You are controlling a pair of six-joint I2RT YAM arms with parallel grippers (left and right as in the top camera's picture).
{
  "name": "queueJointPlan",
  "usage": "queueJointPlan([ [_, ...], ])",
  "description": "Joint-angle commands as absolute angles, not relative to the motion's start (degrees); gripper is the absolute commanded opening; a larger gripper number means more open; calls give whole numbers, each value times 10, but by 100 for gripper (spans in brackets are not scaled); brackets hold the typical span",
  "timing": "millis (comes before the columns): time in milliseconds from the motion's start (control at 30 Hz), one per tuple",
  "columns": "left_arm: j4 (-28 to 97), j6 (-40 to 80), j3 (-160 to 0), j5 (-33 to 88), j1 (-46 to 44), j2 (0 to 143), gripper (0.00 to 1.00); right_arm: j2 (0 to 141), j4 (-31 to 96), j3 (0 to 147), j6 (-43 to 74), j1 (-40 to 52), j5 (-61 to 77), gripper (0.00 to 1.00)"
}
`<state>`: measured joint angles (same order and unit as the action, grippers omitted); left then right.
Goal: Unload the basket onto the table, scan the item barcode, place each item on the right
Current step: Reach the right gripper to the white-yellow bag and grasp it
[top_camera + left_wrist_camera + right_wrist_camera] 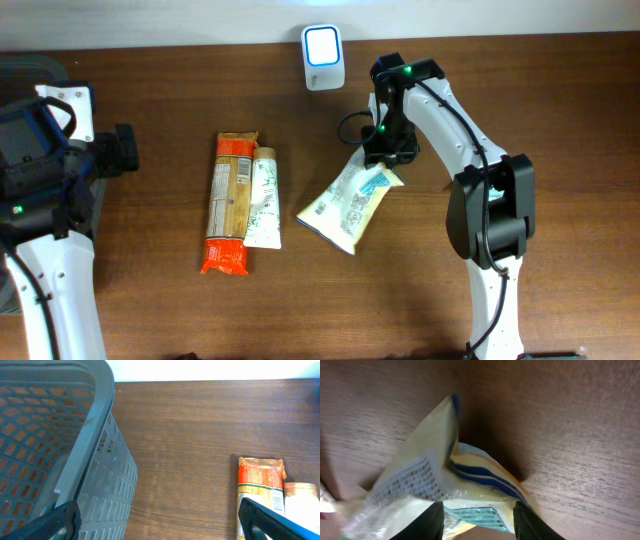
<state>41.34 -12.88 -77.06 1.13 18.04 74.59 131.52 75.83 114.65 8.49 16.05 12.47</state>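
1. My right tool [385, 150] is clenched on the far end of the pouch [345, 205]. The right wrist view shows the crumpled film pinched between both fingers [432, 520].
2. The pouch is on the table [150, 90] right of centre. Its near end rests on the wood and its gripped end is held in front of the scanner [323, 55] and to its right. My guess is that it is held by the end so the printed face is free to turn.
3. A block of fine print shows on the pouch in the wrist view. I cannot tell whether it is the barcode.
4. The scanner stands at the back edge with its window lit. It is near the pouch but apart from it, and the pouch does not face it yet.
5. My left tool [159, 522] is released, fingers wide, holding nothing. It is parked beside the grey basket [95, 415] at the left, probably to keep out of the way.
6. An orange pack [230, 205] and a white tube [264, 200] lie side by side, touching, left of the pouch. Neither is handled.
7. Judgement: early in the scan step. The next move needs a lift and a tilt toward the window. The thin film could slip.
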Motion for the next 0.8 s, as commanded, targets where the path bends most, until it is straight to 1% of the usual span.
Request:
queueJointPlan([
  [0, 413, -138, -776, 17, 183, 745, 99, 1315, 759, 1169, 57, 161, 147, 45],
  [133, 413, -138, -776, 17, 183, 745, 99, 1315, 780, 1196, -19, 150, 146, 45],
  [167, 413, -138, -776, 17, 183, 745, 99, 1315, 796, 1223, -50, 136, 146, 53],
  [200, 413, -138, -776, 17, 183, 745, 99, 1315, 804, 1247, -76, 123, 146, 58],
  [233, 413, -138, -776, 17, 183, 745, 99, 1315, 803, 1268, -102, 109, 146, 73],
  [267, 413, -138, -776, 17, 183, 745, 99, 1315, 794, 1279, -128, 99, 148, 97],
  [300, 413, -138, -776, 17, 183, 745, 99, 1315, 774, 1277, -168, 89, 165, 99],
  [367, 413, -138, -776, 17, 183, 745, 99, 1326, 759, 1261, -266, 86, 259, 99],
  [400, 413, -138, -776, 17, 183, 745, 99, 1336, 758, 1253, -284, 90, 280, 99],
  [567, 413, -138, -776, 17, 183, 745, 99, 1395, 763, 1229, -283, 115, 331, 99],
  [700, 413, -138, -776, 17, 183, 745, 99, 1425, 821, 1228, -314, 138, 385, 99],
  [767, 413, -138, -776, 17, 183, 745, 99, 1437, 841, 1227, -313, 151, 390, 98],
])
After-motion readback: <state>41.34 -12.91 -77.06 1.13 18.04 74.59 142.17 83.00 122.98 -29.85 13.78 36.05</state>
